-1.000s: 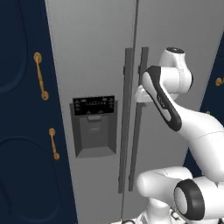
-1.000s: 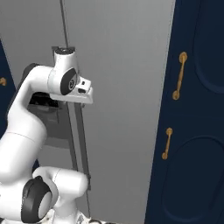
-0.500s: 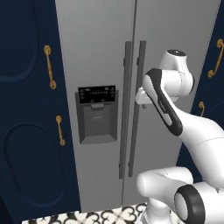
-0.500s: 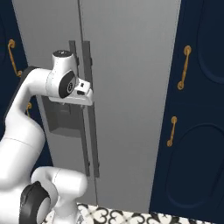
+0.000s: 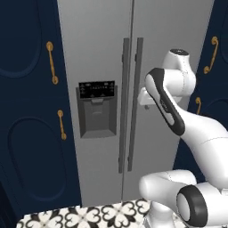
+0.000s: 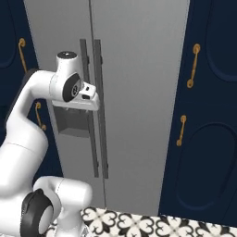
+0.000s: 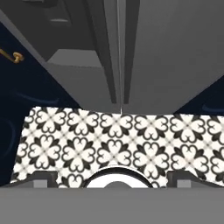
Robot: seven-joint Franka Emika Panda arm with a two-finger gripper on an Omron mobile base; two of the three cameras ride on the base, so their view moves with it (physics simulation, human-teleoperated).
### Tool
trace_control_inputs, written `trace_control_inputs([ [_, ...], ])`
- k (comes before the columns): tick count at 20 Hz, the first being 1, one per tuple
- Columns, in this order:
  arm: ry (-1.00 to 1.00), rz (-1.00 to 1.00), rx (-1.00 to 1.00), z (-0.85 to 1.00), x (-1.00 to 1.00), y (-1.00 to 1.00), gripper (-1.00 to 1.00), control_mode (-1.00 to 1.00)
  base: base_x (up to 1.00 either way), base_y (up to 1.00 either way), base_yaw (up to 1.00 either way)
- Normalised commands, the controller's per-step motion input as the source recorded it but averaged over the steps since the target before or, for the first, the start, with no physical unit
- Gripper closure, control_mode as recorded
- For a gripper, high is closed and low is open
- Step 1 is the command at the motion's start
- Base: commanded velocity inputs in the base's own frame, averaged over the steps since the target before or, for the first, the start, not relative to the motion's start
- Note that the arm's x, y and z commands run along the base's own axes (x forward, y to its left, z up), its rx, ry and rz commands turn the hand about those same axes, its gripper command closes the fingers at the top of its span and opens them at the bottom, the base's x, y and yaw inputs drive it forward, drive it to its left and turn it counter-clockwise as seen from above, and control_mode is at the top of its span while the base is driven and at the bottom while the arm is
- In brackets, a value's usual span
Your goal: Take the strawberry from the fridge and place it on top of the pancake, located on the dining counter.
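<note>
The fridge (image 5: 100,53) is a tall grey two-door unit with both doors shut. Its two long vertical handles (image 5: 129,102) meet at the middle seam, and a black dispenser panel (image 5: 96,109) sits in the left door. My gripper (image 7: 112,178) is open, its two dark fingertips (image 7: 41,177) standing far apart with nothing between them. It hangs in front of the fridge (image 6: 139,69) near the handles at about dispenser height, angled down at the foot of the doors (image 7: 175,52). The strawberry, the pancake and the dining counter are out of view.
Navy cabinets with gold handles (image 5: 52,69) flank the fridge on the left and on the right (image 6: 192,65). Black-and-white patterned floor tiles (image 7: 113,135) run up to the base of the fridge. My white arm (image 5: 178,116) rises between the cameras and the right door.
The whole picture has shifted: the base has backed away from the fridge, so more of the doors and the floor tiles show. The arm keeps its pose.
</note>
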Motion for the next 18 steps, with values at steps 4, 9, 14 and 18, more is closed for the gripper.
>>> trace_control_inputs([
  [4,0.0,0.0,0.0,0.0,0.0,0.0,-1.0,1.0,-0.03,0.0,0.0],
  [9,-0.28,0.0,-0.01,-0.23,0.71,-0.01,-1.0,-1.0,0.0,0.0,0.0],
  [14,-0.36,0.0,-0.04,-0.24,0.97,-0.33,-1.0,-1.0,0.0,0.0,0.0],
  [18,-0.4,-0.03,0.0,-0.04,0.65,-0.23,-1.0,-1.0,0.0,0.0,0.0],
])
